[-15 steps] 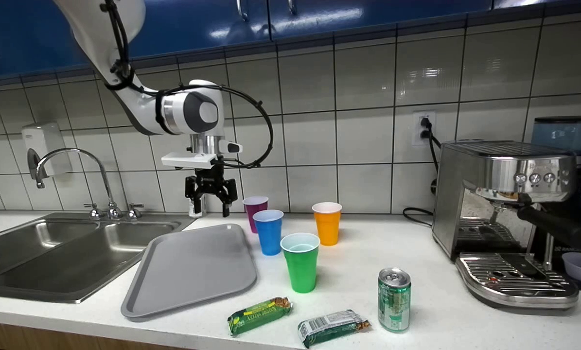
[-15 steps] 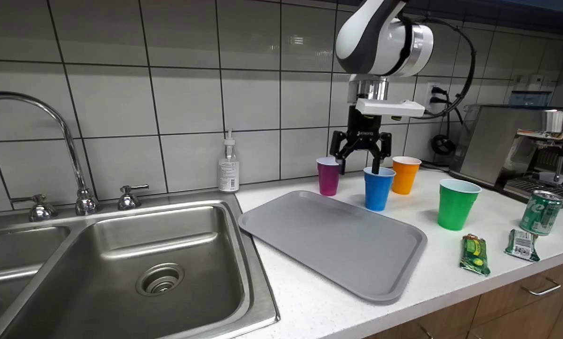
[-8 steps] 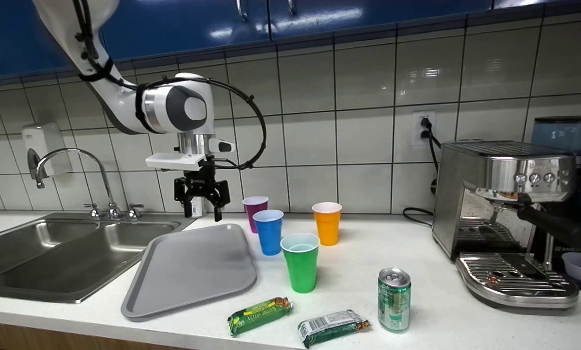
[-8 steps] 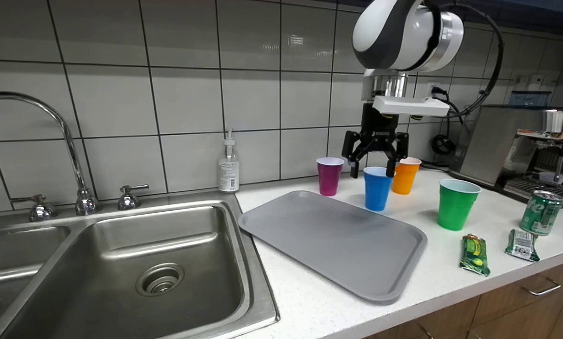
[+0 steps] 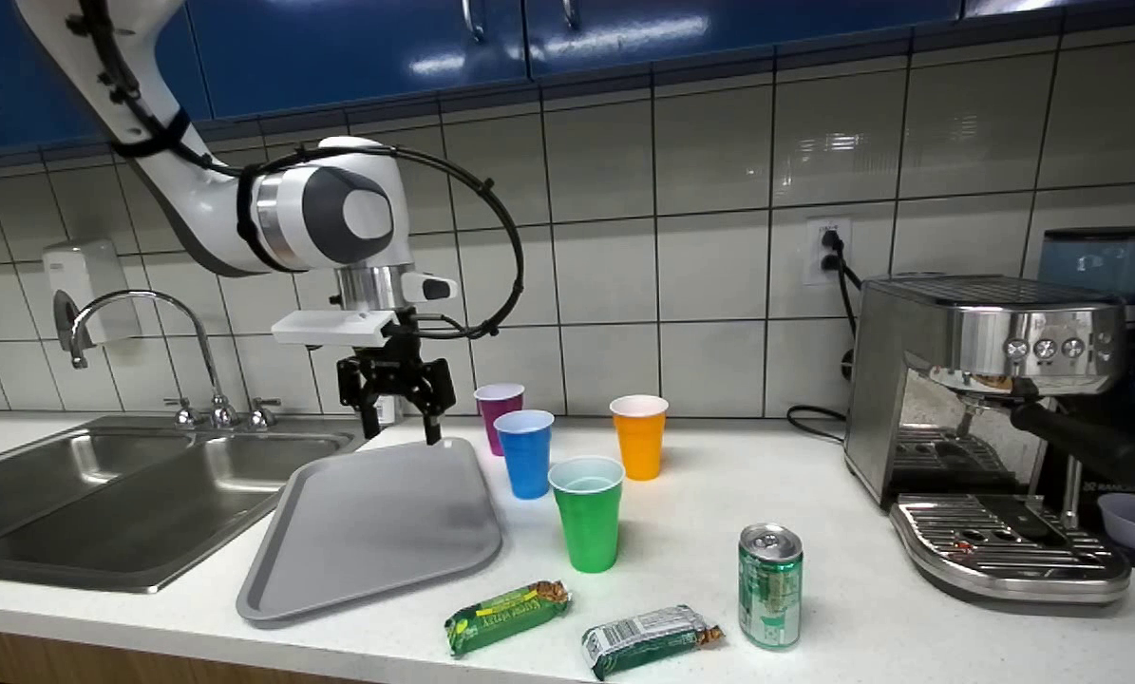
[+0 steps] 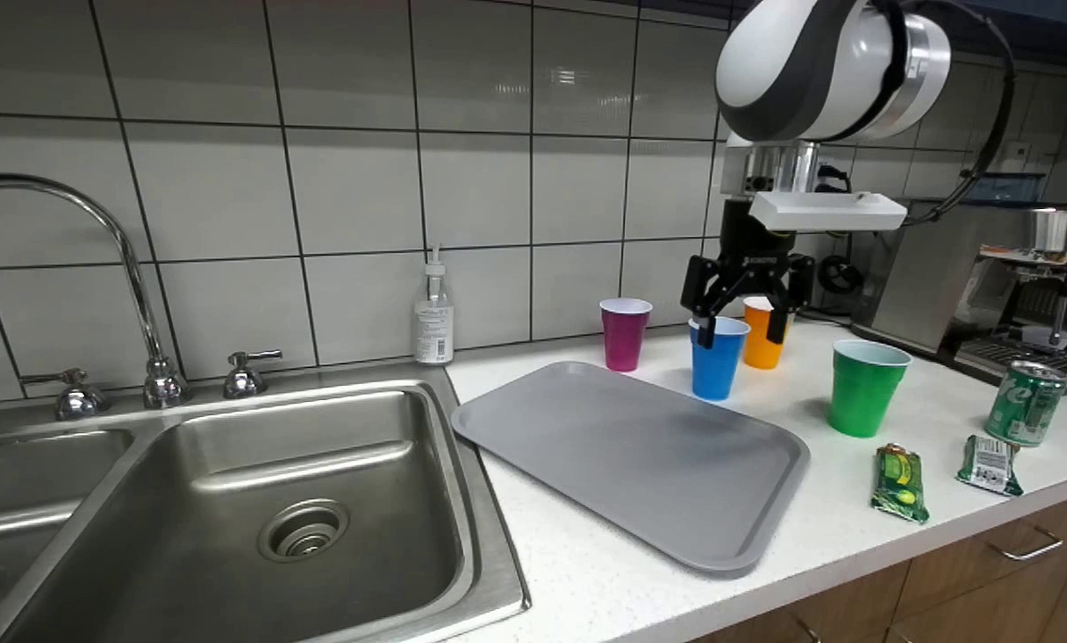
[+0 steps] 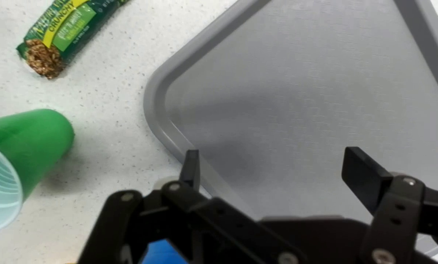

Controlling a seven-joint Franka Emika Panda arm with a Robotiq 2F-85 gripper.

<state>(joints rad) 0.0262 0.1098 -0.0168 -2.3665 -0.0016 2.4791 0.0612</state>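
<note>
End effector [image 5: 402, 431] eased away from tiled wall [image 5: 709, 271], now above gray tray [image 5: 391, 527]; jaws wide, nothing held; likely only positioning

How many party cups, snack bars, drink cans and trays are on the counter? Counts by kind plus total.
Party cups: 4
Snack bars: 2
Drink can: 1
Tray: 1
Total: 8

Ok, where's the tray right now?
In both exterior views, the tray lies on the counter, right of the sink and left of the green cup.
</note>
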